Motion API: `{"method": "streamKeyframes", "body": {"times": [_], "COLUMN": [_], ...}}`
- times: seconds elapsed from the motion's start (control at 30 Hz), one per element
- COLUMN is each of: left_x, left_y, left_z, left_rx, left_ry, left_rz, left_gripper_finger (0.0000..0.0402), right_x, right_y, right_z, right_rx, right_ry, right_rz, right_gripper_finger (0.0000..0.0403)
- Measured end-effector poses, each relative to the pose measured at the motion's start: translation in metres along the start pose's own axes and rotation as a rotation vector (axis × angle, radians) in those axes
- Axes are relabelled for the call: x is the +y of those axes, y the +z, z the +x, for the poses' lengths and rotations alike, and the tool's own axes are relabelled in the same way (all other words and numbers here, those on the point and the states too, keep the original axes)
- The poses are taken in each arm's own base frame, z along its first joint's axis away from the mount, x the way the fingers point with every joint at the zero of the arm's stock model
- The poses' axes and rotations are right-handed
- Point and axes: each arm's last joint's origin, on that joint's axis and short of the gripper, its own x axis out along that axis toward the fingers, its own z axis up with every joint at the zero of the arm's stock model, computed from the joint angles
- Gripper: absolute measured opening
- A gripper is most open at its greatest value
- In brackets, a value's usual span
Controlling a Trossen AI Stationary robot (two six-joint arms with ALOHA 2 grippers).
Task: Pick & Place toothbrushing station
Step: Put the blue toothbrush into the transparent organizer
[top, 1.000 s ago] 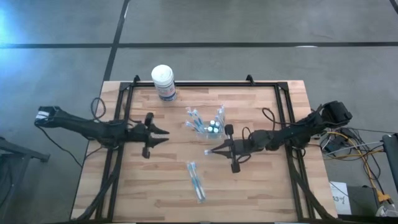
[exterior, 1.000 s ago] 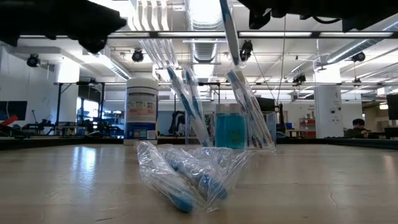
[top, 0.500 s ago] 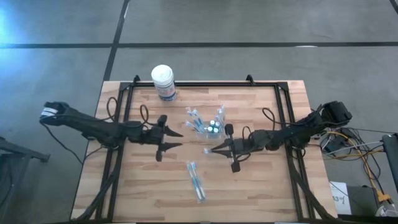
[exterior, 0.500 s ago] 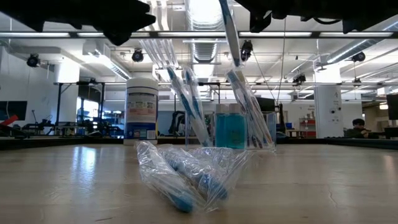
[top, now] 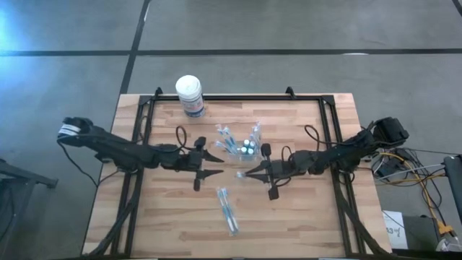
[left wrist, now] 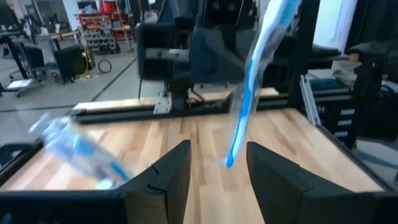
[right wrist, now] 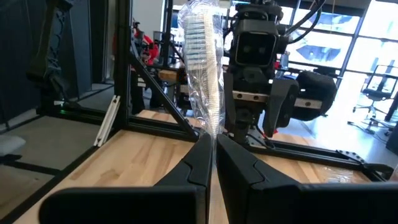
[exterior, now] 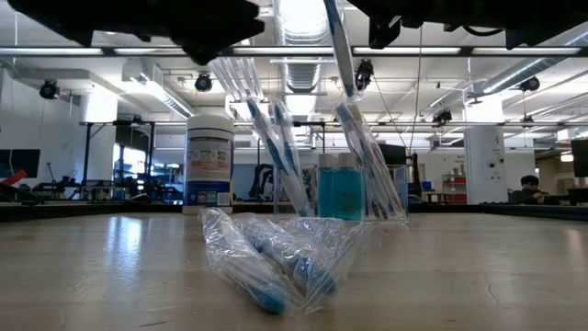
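Note:
The toothbrushing station (top: 243, 144), a clear holder with several wrapped toothbrushes leaning in it, stands on the table's middle; it also shows in the low view (exterior: 342, 191). My right gripper (top: 242, 175) (right wrist: 213, 148), just near of the station, is shut on a plastic-wrapped toothbrush (right wrist: 203, 56) that also shows in the left wrist view (left wrist: 247, 106). My left gripper (top: 219, 165) (left wrist: 217, 163) is open and empty. It points toward the table's right, a short way from that toothbrush and not touching it. My right gripper pinches the wrapped toothbrush's neck between its two shut fingers. The fingers lie level, pointing toward the table's left, across the brush. The brush stands nearly upright with its bristle head (right wrist: 198, 34) up, clear of the table.
A white-lidded canister with a blue label (top: 190, 94) (exterior: 209, 161) stands at the far left of the table. A loose bag of wrapped toothbrushes (top: 228, 209) (exterior: 276, 262) lies near the front edge. Black frame rails (top: 144, 137) (top: 328, 130) run along both sides.
My left gripper has moved steadily toward the table's right, closing in on the right gripper and the toothbrush it holds, with its fingers still open.

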Motion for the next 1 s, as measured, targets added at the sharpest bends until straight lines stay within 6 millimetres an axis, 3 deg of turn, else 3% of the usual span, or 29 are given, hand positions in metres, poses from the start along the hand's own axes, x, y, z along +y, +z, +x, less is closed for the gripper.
{"method": "streamKeyframes", "body": {"times": [0.4,1.0], "left_x": [-0.012,-0.02], "left_y": [0.029,0.029], "left_z": [0.052,0.07], "left_rx": [-0.064,-0.056], "left_ry": [-0.073,-0.128], "left_rz": [0.059,0.066], "left_gripper_finger": [0.0161,0.0161], "right_x": [0.0,0.0], "right_y": [0.0,-0.002], "right_z": [-0.001,-0.002], "right_rx": [-0.006,-0.006], "right_ry": [-0.002,-0.017], "right_rz": [0.001,0.0], "right_gripper_finger": [0.0017,0.0017]}}
